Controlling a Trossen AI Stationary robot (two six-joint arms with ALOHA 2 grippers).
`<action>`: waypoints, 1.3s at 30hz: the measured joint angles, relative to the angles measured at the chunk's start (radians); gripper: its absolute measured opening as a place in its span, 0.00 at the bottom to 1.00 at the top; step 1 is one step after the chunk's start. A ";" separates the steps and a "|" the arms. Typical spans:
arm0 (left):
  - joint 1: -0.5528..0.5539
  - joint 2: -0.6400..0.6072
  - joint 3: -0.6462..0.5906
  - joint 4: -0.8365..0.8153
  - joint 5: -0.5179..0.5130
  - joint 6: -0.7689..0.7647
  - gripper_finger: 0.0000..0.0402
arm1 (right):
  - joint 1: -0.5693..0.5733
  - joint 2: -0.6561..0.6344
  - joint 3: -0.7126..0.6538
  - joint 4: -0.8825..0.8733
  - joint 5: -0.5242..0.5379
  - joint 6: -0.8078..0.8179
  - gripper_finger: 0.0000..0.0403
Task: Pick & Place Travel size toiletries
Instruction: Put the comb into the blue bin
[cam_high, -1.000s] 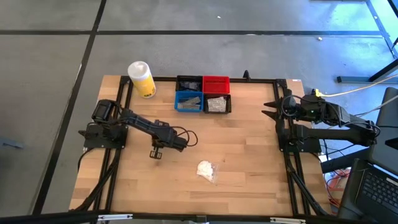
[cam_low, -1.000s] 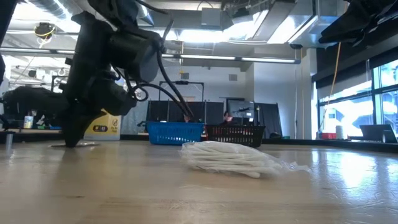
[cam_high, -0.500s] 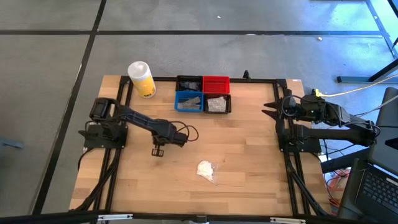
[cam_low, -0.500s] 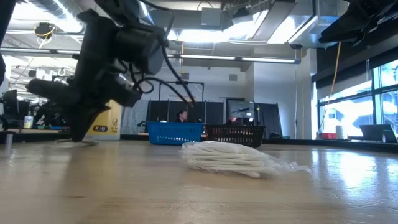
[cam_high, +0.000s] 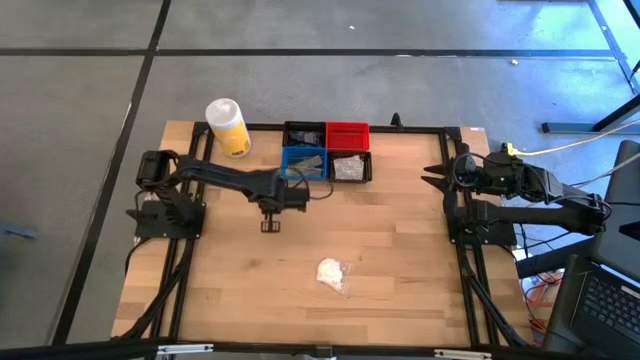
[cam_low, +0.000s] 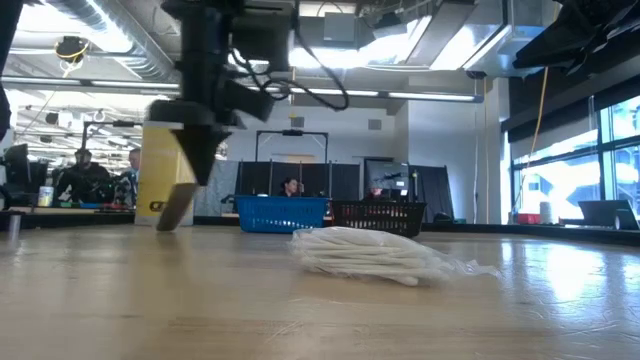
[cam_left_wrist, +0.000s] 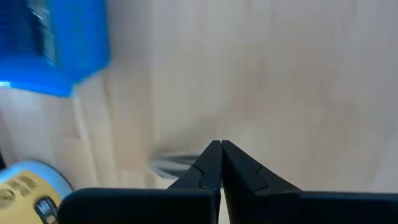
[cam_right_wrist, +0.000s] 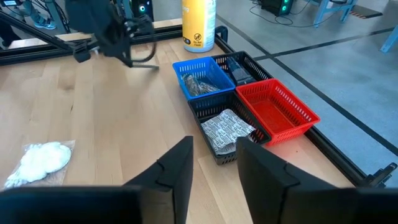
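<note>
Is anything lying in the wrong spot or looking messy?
One thing: a white wad in clear crinkly wrap lies alone on the bare wooden table, far from the small square bins where other packets sit. Nothing looks spilled or broken.

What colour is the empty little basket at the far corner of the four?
Red. The empty basket shows best in the right wrist view.

The left gripper (cam_high: 271, 226) has swung from the table's left-middle toward the far side, now just short of the blue bin (cam_high: 303, 163), fingers pressed together
</note>
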 joint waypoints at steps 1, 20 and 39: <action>0.015 0.000 0.007 0.016 -0.003 0.012 0.00 | 0.000 0.000 0.000 0.000 0.000 0.000 0.30; 0.228 0.000 0.042 0.084 0.052 0.174 0.00 | 0.000 0.000 0.000 0.000 0.000 0.000 0.35; 0.153 0.000 0.039 0.107 0.208 0.427 0.30 | 0.000 0.000 0.000 0.000 0.000 0.000 0.42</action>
